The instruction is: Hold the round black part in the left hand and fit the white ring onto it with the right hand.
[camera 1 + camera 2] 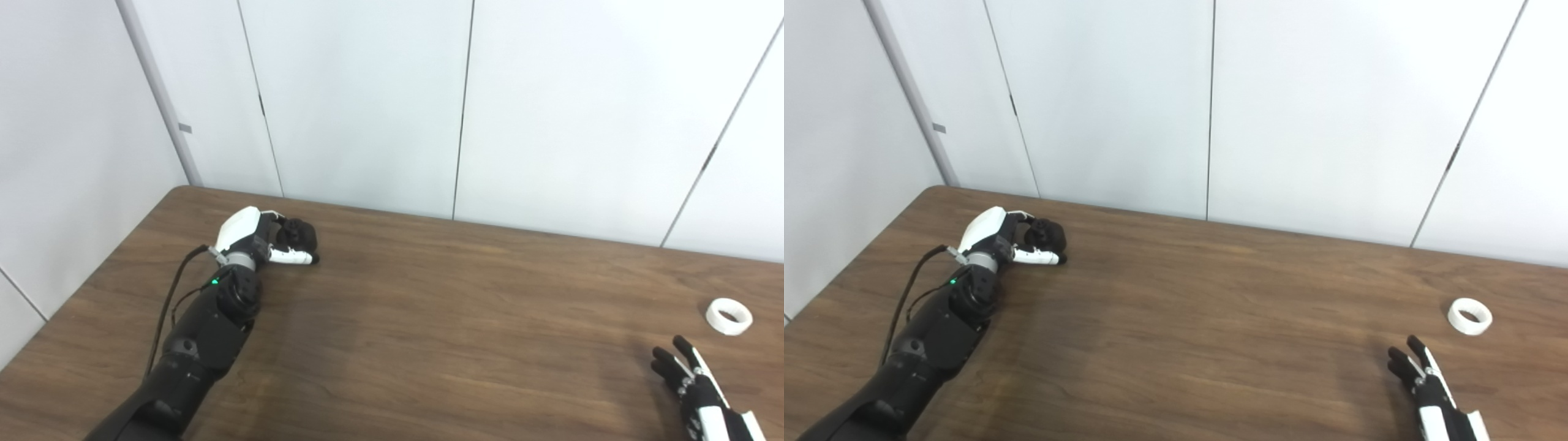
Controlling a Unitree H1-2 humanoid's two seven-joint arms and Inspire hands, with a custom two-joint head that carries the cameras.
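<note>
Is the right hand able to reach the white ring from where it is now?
Probably yes. The right hand is open just short of the white ring, and only bare table lies between them.

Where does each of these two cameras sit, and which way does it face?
Left eye view: on the head, facing down at the table; shows left hand closed on the black part, right hand open.
Right eye view: beside it, slightly rightward; same arms.
Shared: white ring lying near the right hand, untouched.
</note>
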